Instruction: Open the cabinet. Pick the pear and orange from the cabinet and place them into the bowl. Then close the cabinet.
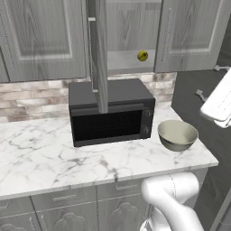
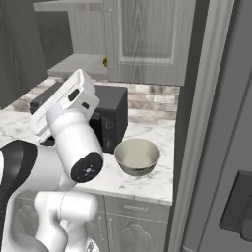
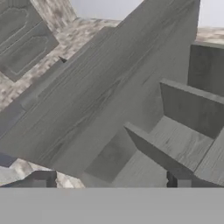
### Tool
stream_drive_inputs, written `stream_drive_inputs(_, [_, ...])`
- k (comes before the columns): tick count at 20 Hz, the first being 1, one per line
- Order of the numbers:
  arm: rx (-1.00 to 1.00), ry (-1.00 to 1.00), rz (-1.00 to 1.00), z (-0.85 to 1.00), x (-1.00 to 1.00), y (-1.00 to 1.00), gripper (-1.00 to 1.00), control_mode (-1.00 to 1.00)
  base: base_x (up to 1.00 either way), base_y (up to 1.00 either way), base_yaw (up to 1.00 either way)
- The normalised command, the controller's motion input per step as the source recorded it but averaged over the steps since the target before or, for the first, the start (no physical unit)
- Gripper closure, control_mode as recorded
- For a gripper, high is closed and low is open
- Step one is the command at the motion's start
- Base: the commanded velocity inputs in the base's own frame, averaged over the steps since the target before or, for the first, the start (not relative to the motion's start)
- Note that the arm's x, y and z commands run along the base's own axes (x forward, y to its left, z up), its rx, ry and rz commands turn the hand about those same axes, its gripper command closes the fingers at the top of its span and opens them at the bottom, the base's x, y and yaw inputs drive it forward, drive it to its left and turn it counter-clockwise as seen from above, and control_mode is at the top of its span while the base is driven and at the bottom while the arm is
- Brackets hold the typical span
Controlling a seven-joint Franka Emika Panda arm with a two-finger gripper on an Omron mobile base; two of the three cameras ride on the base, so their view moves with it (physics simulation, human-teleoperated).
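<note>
The cabinet (image 1: 131, 27) has its left door (image 1: 100, 54) swung out edge-on above the microwave, and its right door (image 1: 189, 34) is shut. The pear (image 1: 142, 55), small and yellow-green, lies on the grey inner shelf; a sliver of the pear (image 2: 105, 61) peeks past the shut door's edge. The orange is hidden. The bowl (image 1: 177, 134) stands empty on the marble counter right of the microwave, and the bowl (image 2: 138, 155) also shows from the right side. My gripper (image 3: 109, 181) is open with nothing between its fingertips (image 3: 41, 179), looking at tilted grey wood panels.
A black microwave (image 1: 113, 113) sits under the open door on the marble counter (image 1: 40, 153). A dark tall unit (image 2: 221, 123) closes off the counter's right end. My white arm (image 2: 74, 138) rises in front of the microwave.
</note>
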Motion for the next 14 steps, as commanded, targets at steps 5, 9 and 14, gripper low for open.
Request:
stream_drive_inputs(5, [0.36, -0.12, -0.14, 0.21, 0.00, -0.09, -1.00, -1.00, 0.00, 0.00, 0.00])
stream_drive_inputs(9, [0.43, -0.03, -0.13, 0.09, 0.00, 0.00, -1.00, -1.00, 0.00, 0.00, 0.00])
stream_drive_inputs(14, [0.17, 0.06, -0.05, -0.06, 0.05, 0.00, -1.00, -1.00, 0.00, 0.00, 0.00])
